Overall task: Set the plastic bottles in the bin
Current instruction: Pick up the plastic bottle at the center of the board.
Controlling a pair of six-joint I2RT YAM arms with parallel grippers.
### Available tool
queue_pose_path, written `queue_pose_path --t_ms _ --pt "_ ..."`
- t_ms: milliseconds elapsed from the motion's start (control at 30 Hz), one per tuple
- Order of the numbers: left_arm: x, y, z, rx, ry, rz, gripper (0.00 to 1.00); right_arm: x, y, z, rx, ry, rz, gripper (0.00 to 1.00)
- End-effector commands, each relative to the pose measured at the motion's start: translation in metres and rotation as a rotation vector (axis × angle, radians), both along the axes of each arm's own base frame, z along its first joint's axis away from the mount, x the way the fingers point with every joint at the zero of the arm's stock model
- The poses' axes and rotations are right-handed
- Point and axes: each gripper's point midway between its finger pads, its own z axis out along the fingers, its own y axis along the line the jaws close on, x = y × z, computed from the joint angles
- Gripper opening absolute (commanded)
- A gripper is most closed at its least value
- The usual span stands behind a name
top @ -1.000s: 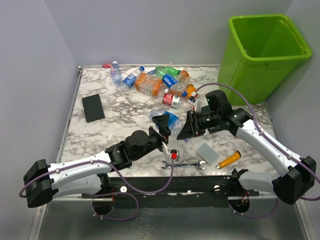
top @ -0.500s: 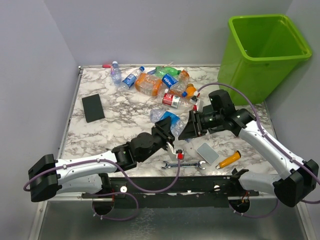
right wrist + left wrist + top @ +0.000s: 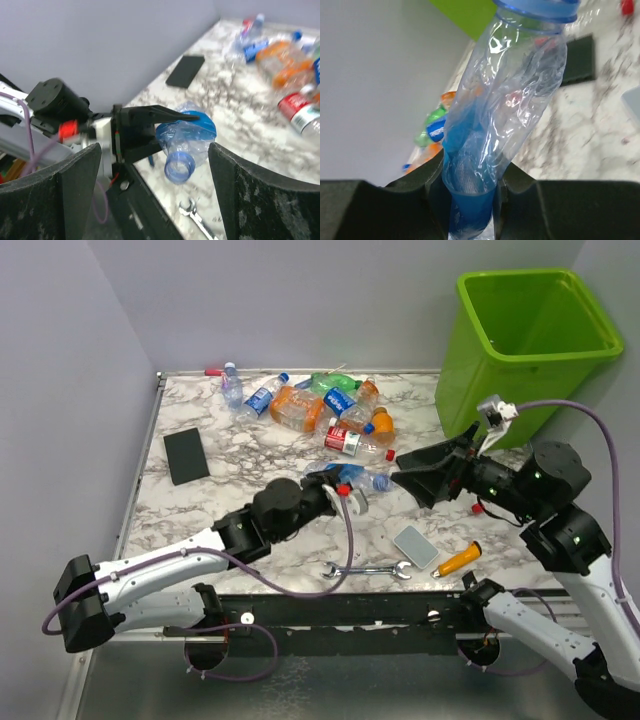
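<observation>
We count one lime-green bin [image 3: 500, 380] standing off the far right corner of the bench [image 3: 250, 455]. There are roughly nine plastic bottles [image 3: 298, 408], eight of them heaped by the far edge, though overlap blurs that tally. The ninth, a crushed clear bottle [image 3: 505, 100] with blue label and cap, is clamped in the left end effector [image 3: 471, 190] above mid-bench. The right end effector [image 3: 412, 478] gapes wide, empty.
</observation>
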Motion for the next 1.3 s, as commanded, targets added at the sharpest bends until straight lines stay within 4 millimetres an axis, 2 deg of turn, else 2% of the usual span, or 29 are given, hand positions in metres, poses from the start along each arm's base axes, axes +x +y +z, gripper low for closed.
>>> queue_pose_path --t_ms 0,100,200,367,467,733,800,1067,1133,1167,1200,1267 --pt "-0.033 -0.037 -0.002 -0.351 0.626 -0.273 0.21 0.023 -0.01 0.012 0.079 -0.186 -0.129 0.9" --pt "-0.045 -0.046 0.01 -0.505 0.832 -0.435 0.17 0.027 -0.011 0.015 0.112 -0.237 -0.145 0.9" --pt "-0.05 -0.049 0.018 -0.61 0.954 -0.551 0.15 0.032 -0.005 0.013 0.113 -0.241 -0.127 0.9" --pt "-0.058 -0.055 0.006 -0.641 1.125 -0.613 0.15 0.043 0.013 0.002 0.106 -0.198 -0.075 0.9" --pt "-0.055 -0.057 -0.003 -0.638 1.157 -0.595 0.15 0.048 0.021 -0.004 0.101 -0.185 -0.047 0.89" --pt "-0.05 -0.056 -0.007 -0.657 1.154 -0.554 0.15 0.054 0.033 -0.026 0.014 -0.149 -0.013 0.86" --pt "-0.048 -0.055 -0.008 -0.661 1.154 -0.544 0.15 0.056 0.033 -0.033 -0.015 -0.128 -0.024 0.81" --pt "-0.039 -0.054 -0.012 -0.679 1.14 -0.495 0.15 0.053 0.035 -0.055 -0.067 -0.06 0.001 0.48" --pt "-0.037 -0.053 -0.014 -0.687 1.135 -0.476 0.26 0.054 0.035 -0.055 -0.069 -0.059 -0.003 0.35" --pt "-0.033 -0.053 -0.014 -0.697 1.129 -0.457 0.38 0.054 0.034 -0.053 -0.067 -0.062 -0.008 0.28" --pt "-0.031 -0.052 -0.016 -0.705 1.125 -0.441 0.55 0.055 0.034 -0.05 -0.064 -0.069 -0.013 0.21" --pt "-0.022 -0.048 -0.015 -0.739 1.086 -0.389 0.96 0.057 0.031 -0.04 -0.057 -0.086 -0.034 0.04"
